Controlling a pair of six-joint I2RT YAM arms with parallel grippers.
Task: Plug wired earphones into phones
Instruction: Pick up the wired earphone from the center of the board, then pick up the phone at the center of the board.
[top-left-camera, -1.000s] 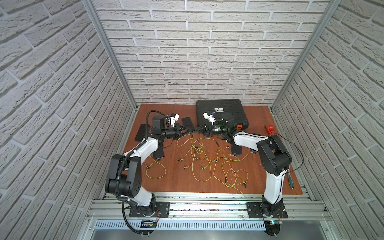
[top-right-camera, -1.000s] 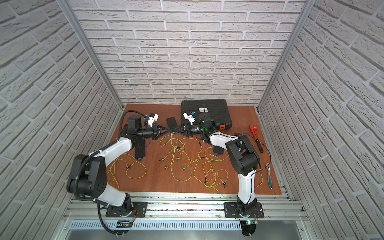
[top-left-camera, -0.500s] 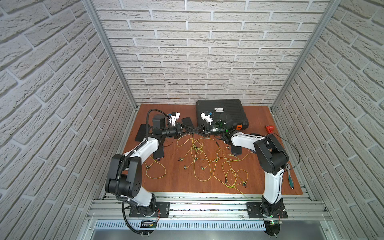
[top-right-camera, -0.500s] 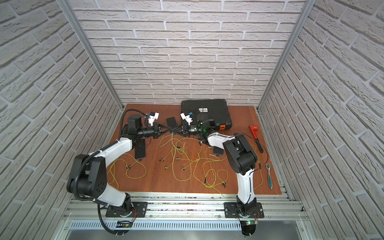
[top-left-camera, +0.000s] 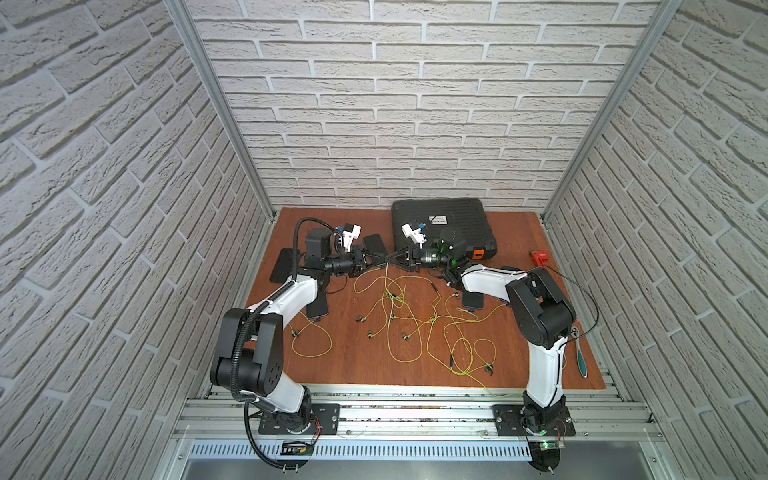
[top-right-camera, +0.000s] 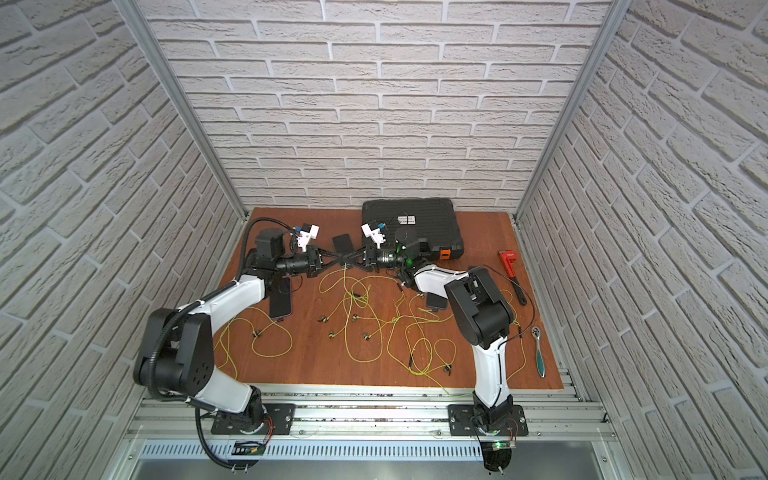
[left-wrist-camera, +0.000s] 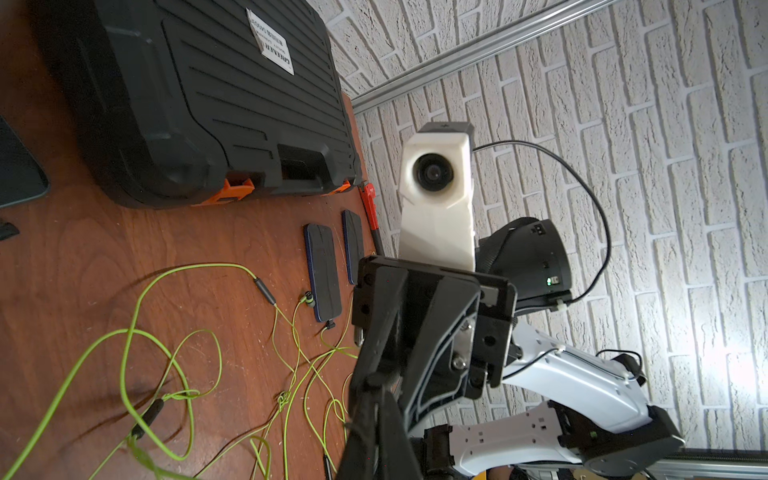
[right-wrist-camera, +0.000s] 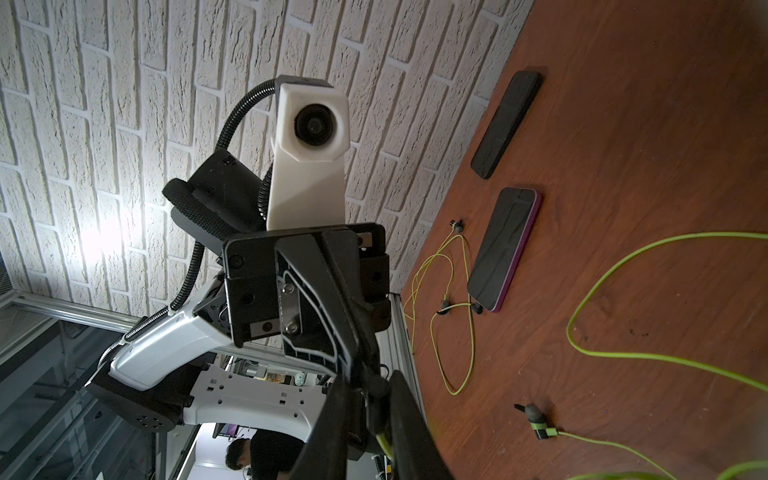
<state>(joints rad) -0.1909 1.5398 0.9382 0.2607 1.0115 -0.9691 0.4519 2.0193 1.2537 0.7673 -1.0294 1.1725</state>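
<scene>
Wooden tabletop (top-left-camera: 353, 374): earphones (top-left-camera: 432, 320) tangled centre, black case (top-left-camera: 440, 220) behind, ratchet (top-left-camera: 579, 347) right.

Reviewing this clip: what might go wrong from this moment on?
1. The left end effector and right end effector meet tip to tip in mid-air; a slight misalignment may knock them together or drop the earphone cable hanging there.
2. That cable runs down into the tangle of earphones; pulling it may drag neighbours and tug a plugged phone.
</scene>
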